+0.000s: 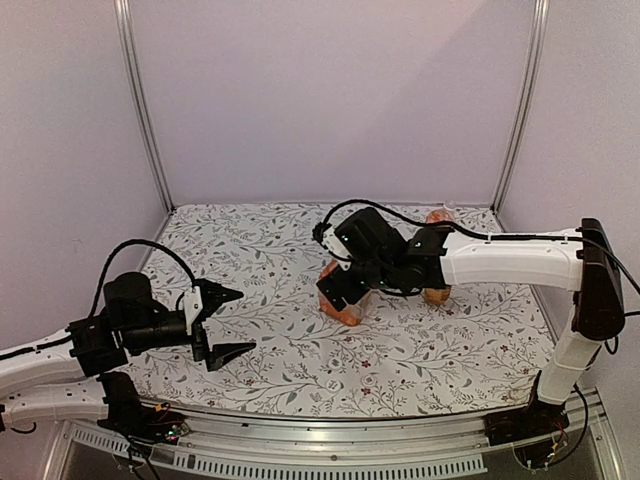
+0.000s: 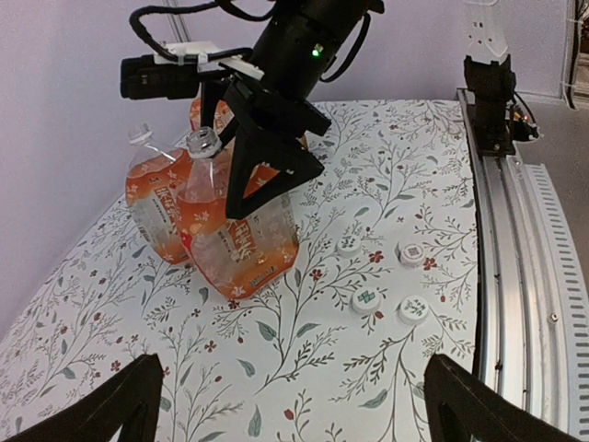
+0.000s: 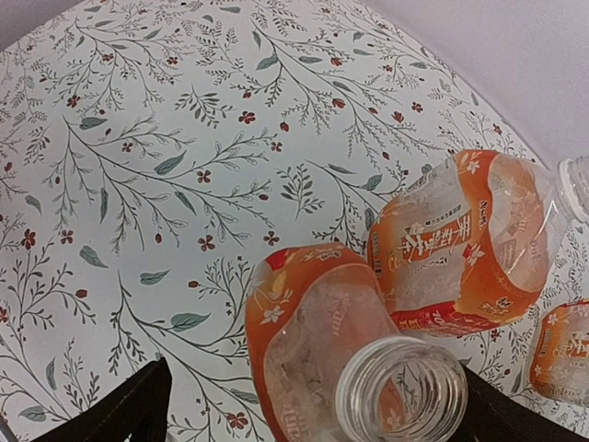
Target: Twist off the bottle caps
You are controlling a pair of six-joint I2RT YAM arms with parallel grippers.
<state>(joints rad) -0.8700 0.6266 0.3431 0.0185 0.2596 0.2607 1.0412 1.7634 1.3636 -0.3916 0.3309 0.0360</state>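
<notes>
Several white bottle caps [image 2: 366, 299] lie loose on the floral table, in front of the bottles. A clear bottle of orange drink [image 2: 235, 230] stands with its threaded mouth [image 3: 402, 391] bare. My right gripper [image 2: 276, 189] hangs open over it, a finger on each side of the neck and touching nothing; in its own view the right gripper [image 3: 317, 405] looks down at the mouth at a slant. A second bottle [image 2: 156, 207] leans against the first, and a third [image 3: 566, 354] shows at the edge. My left gripper [image 2: 294, 414] is open and raised, well short of the caps.
The table's metal rail [image 2: 515, 230] runs along the edge just in front of the caps, with the right arm's base [image 2: 488, 83] on it. Another orange bottle [image 1: 440, 215] stands near the back wall. The right arm [image 1: 500, 260] reaches across the table's right half.
</notes>
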